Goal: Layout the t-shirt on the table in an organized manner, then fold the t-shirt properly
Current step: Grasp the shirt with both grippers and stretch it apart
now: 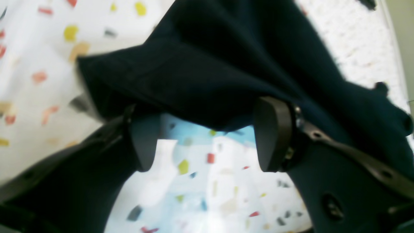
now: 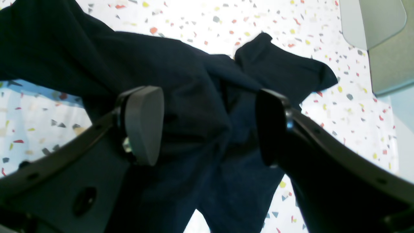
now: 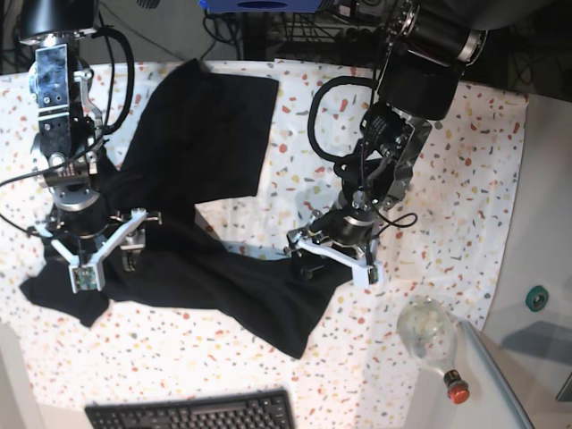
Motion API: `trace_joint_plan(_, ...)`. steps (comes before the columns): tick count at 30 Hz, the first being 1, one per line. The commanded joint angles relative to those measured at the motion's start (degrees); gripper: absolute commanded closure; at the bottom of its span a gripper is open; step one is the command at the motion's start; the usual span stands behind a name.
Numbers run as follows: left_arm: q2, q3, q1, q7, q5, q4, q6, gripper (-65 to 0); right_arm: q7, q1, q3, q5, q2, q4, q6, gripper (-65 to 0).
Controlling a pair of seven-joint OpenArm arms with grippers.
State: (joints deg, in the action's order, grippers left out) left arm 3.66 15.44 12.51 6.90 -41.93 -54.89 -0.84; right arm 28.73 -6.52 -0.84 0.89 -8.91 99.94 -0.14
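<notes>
The black t-shirt (image 3: 201, 152) lies crumpled and twisted on the speckled table (image 3: 447, 179), running from the back left toward the middle. My right gripper (image 3: 94, 246) stands open over the shirt's left part. In the right wrist view its fingers (image 2: 144, 124) straddle bunched dark t-shirt (image 2: 194, 97) cloth, with a sleeve-like flap beyond. My left gripper (image 3: 326, 256) is open at the shirt's right end. In the left wrist view a fold of t-shirt (image 1: 210, 64) hangs at the tips of the gripper (image 1: 208, 139), and bare table (image 1: 207, 187) shows between the fingers.
A black keyboard (image 3: 192, 413) lies at the front edge. A clear glass bulb-shaped bottle (image 3: 427, 326) with a red cap lies at the front right, beside a grey board (image 3: 496, 375). Cables hang behind the table. A pale grey object (image 2: 381, 22) sits past the table's edge.
</notes>
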Motion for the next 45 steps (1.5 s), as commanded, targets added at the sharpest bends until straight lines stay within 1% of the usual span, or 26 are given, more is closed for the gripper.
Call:
trace_joint_plan(1, -0.1, -0.1, 1.0, -1.0, 0.0, -1.0, 0.5, -39.7, -1.5, 0.8, 0.2, -0.2, -0.4, 1.2, -0.2, -40.5)
trace_joint_plan(3, -0.2, -1.2, 1.1, -1.2, -0.1, 0.3, 0.5, -32.6, -1.5, 0.4, 0.2, -0.2, -0.4, 1.2, -0.2, -40.5)
trace_joint_plan(4, -0.5, -3.4, 1.4, -1.2, -0.3, 1.4, 0.5, -28.6, -1.5, 0.3, 0.2, -0.2, -0.4, 1.2, -0.2, -40.5)
trace_joint_plan(5, -1.0, -5.5, 1.6, -1.1, -0.9, 2.5, 0.5, -25.7, -1.5, 0.2, 0.2, -0.2, -0.4, 1.2, -0.2, -40.5)
trace_joint_plan(7, -1.9, -8.5, 2.1, -1.1, -1.8, 3.8, 0.5, -21.9, -1.5, 0.2, 0.1, -0.2, -0.4, 1.2, -0.2, -40.5)
trace_joint_plan(8, -1.9, -9.0, 2.9, -1.0, -2.0, 4.7, 0.5, -21.2, -1.5, 0.1, 0.0, -0.2, -0.4, 1.2, -0.2, -40.5)
trace_joint_plan(13, -1.9, -7.0, 5.5, -1.1, -2.1, 7.8, 0.5, -21.4, -1.5, -1.5, -0.1, -0.1, -0.4, 1.1, -0.2, -40.5)
trace_joint_plan(18, -2.0, -6.9, 6.4, -1.1, -2.3, 8.4, 0.6, -21.4, -1.6, -6.0, -0.3, 0.0, -0.1, 1.3, -0.2, -40.5)
trace_joint_plan(22, -2.0, -6.9, 6.6, -1.1, -2.3, 7.9, 0.6, -19.9, -1.9, -11.9, -4.9, 0.0, -0.2, 3.7, -0.2, -40.5)
trace_joint_plan(23, -2.0, -6.9, 6.7, -1.1, -2.4, 7.6, 0.6, -17.1, -1.9, -12.9, -6.8, 0.0, -0.3, 3.8, -0.1, -40.5)
trace_joint_plan(26, -2.1, -6.7, 7.4, -0.7, -2.4, 5.8, 0.6, 0.0, -1.9, -13.9, -12.6, 0.0, -0.5, 3.7, -0.1, -40.5)
trace_joint_plan(28, -3.1, -6.7, 7.7, 1.3, -2.3, 3.9, 0.6, 0.0, -1.7, -13.9, -16.7, -0.1, -0.5, 3.7, -0.1, -40.5)
trace_joint_plan(31, -3.5, -6.8, 7.8, 5.1, -2.2, 1.0, 0.5, 0.0, -1.4, -13.5, -22.6, -0.1, -0.5, 3.7, -0.1, -40.5)
trace_joint_plan(34, -3.2, -7.1, 8.1, 7.0, -2.1, -2.6, 0.4, 0.0, 2.5, -12.9, -24.7, -0.1, -0.2, 1.4, -0.2, -40.1)
trace_joint_plan(35, -3.1, -7.3, 8.0, 7.0, -2.1, -3.4, 0.4, 0.0, 2.9, -12.9, -24.5, -0.1, -0.2, 0.6, -0.3, -38.9)
trace_joint_plan(36, -2.5, -7.3, 7.9, 7.0, -2.1, -4.2, 0.3, 0.0, 2.9, -13.3, -23.4, -0.1, -0.2, 0.0, -0.4, -35.7)
trace_joint_plan(37, -1.0, -7.3, 7.8, 7.0, -2.1, -4.8, 0.3, 0.0, 3.0, -13.8, -21.9, -0.1, -0.2, -0.2, -0.4, -31.7)
trace_joint_plan(38, 0.7, -6.8, 7.5, 7.0, -2.4, -5.2, 0.3, 0.0, 3.0, -14.9, -19.8, 0.0, -0.1, -0.4, -0.4, -26.3)
trace_joint_plan(40, 2.5, -7.1, 5.6, 7.6, -2.2, -6.2, 0.3, 0.0, 3.3, -15.8, -15.5, 0.0, 0.9, -1.3, -0.3, -15.2)
trace_joint_plan(42, 4.7, -7.3, 2.8, 8.8, -2.1, -8.6, 0.3, 0.0, 4.5, -15.0, -10.7, 1.1, 1.8, -5.9, -0.2, -5.0)
trace_joint_plan(43, 6.0, -7.3, 0.8, 8.8, -2.1, -10.3, 0.3, 0.0, 5.8, -13.3, -8.3, 2.1, 2.1, -9.3, -0.2, 0.0)
trace_joint_plan(45, 8.5, -7.4, -3.2, 8.7, -2.1, -13.6, 0.3, 0.0, 6.2, -10.7, -3.7, 4.8, 2.0, -15.1, -0.1, 0.0)
